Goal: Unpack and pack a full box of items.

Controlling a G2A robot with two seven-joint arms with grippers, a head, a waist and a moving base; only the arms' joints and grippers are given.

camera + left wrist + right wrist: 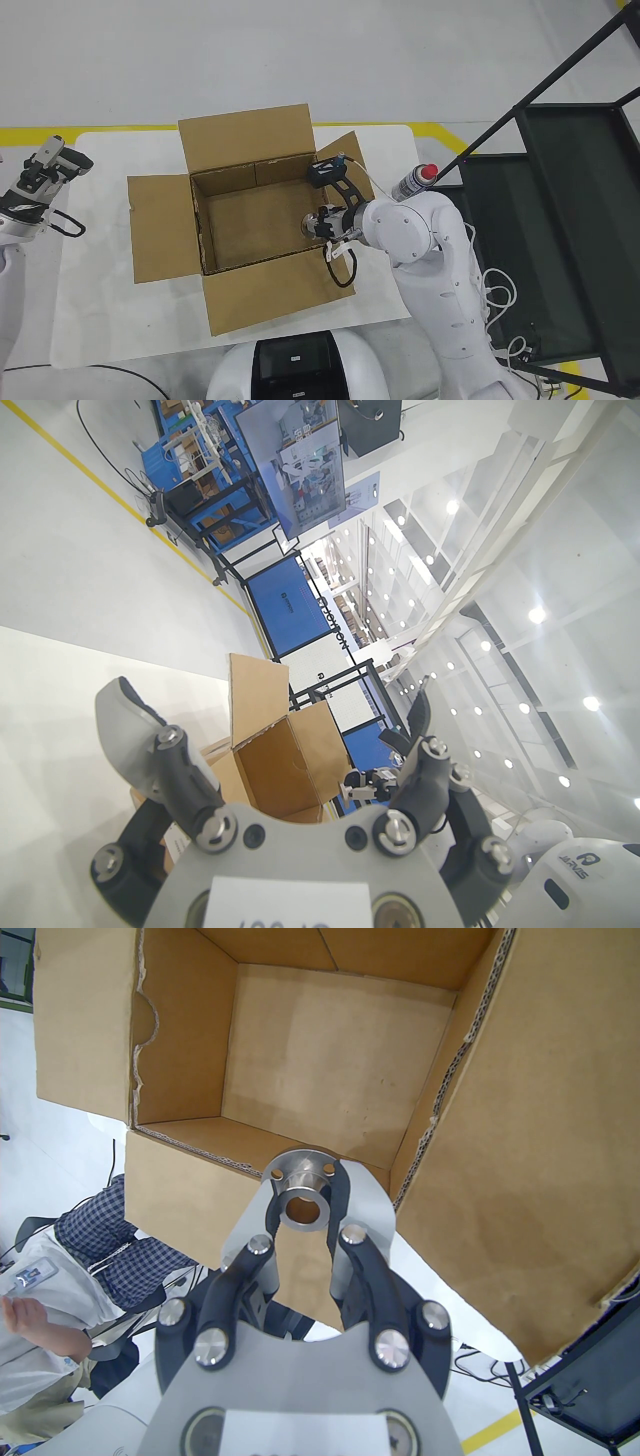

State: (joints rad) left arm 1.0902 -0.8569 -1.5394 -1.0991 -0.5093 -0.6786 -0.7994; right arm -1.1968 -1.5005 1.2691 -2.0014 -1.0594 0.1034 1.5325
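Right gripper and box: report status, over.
Right gripper shut on metal flange at open box's right wall. Left gripper open beside table's left edge. Nothing blocks the box.

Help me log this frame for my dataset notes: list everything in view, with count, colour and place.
cardboard box: 1, brown, flaps spread open, middle of the table.
metal flange: 1, silver, with a round bore, held over the box's inside near its right wall.
table: 1, white, under the box.
can: 1, grey with a red cap, by the table's right edge, next to the rack.
rack: 1, black, on the floor to the right of the table.
floor line: 1, yellow, beyond the table's far edge.
left gripper: 1, grey and black, open, beyond the table's left edge.
right gripper: 1, grey and black, shut on the metal flange.
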